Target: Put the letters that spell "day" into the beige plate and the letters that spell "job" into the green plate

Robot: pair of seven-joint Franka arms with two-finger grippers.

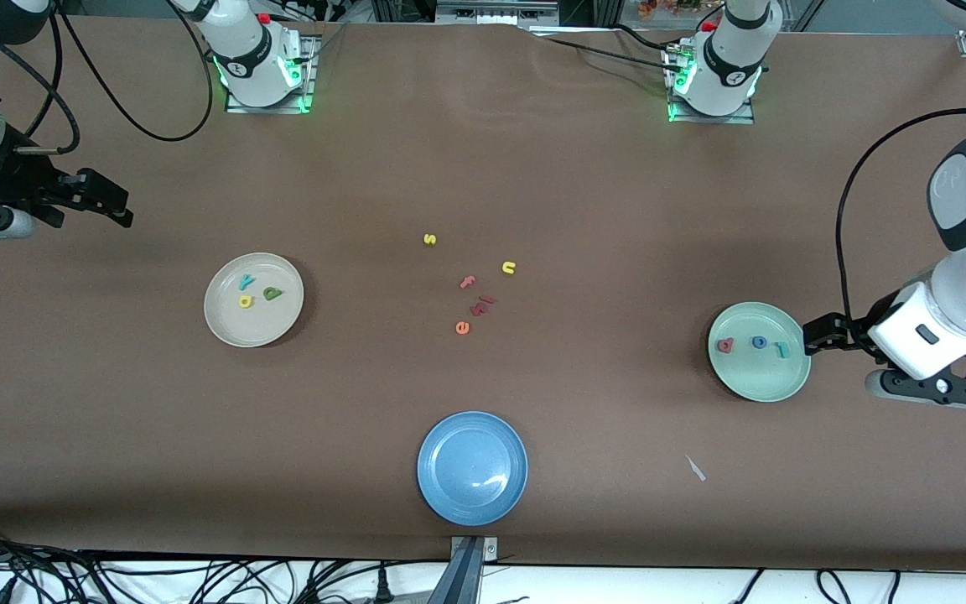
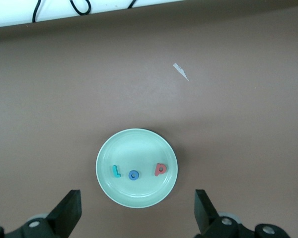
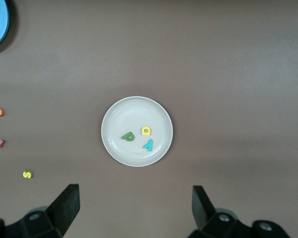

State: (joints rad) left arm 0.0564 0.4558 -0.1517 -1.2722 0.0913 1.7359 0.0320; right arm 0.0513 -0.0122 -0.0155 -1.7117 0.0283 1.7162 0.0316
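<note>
The beige plate [image 1: 261,329] [image 3: 134,111] holds the green d [image 1: 272,293] [image 3: 127,136], yellow a [image 1: 245,301] [image 3: 146,131] and teal y [image 1: 246,282] [image 3: 148,145]. The green plate [image 1: 764,382] [image 2: 136,146] holds the pinkish-red b [image 1: 725,345] [image 2: 160,170], blue o [image 1: 759,341] [image 2: 133,175] and teal j [image 1: 780,350] [image 2: 116,171]. My left gripper [image 1: 814,335] [image 2: 137,213] hangs open and empty over the table just beside the green plate. Over the right arm's end of the table my right gripper [image 1: 114,201] [image 3: 135,210] is open and empty, well away from the beige plate.
An empty blue plate [image 1: 472,467] lies near the front edge. Loose letters lie mid-table: yellow s [image 1: 429,239], yellow u [image 1: 508,268], pink f [image 1: 468,282], orange e [image 1: 462,328] and dark red pieces [image 1: 483,304]. A white scrap [image 1: 695,468] lies nearer the camera than the green plate.
</note>
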